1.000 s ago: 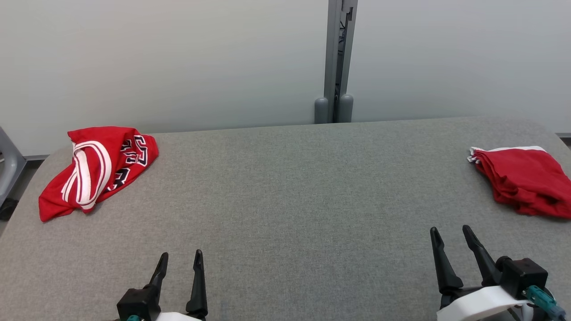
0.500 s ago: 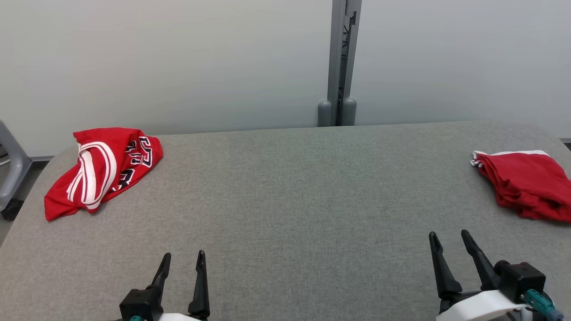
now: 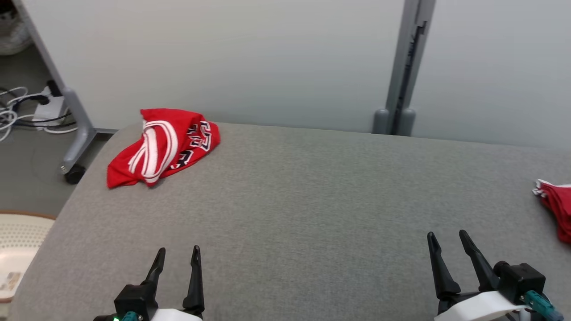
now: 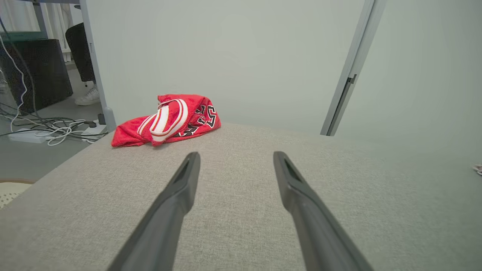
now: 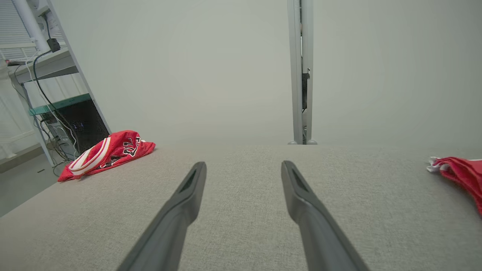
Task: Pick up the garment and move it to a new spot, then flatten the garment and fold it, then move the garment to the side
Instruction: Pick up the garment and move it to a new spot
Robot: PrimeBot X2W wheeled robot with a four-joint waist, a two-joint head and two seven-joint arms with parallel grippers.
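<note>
While both arms hang low over the near edge of the tabletop [image 3: 312, 200], nothing is in either one's grasp. The left gripper [image 3: 178, 249] sits above the near left part of the grey fabric surface, its jaws spread wide and empty, the two dark fingers pointing toward the far edge. The right gripper [image 3: 446, 234] is above the near right part, its jaws likewise wide apart around nothing but bare cloth. The red jersey [image 3: 163, 147] lies crumpled in the far left corner of the tabletop, well apart from both grippers, with a white-and-red striped band looped across its top and dark, white-edged lettering showing on the side nearer the middle. A second red garment [image 3: 557, 209] with a bit of white trim lies at the right edge, partly cut off from sight. Behind the far edge stands a pale partition wall with a grey post [image 3: 403, 67] rising from it. Off the left edge, on the floor, there is a tangle of white cables [image 3: 18, 111] beside a grey wheeled leg [image 3: 76, 138].
</note>
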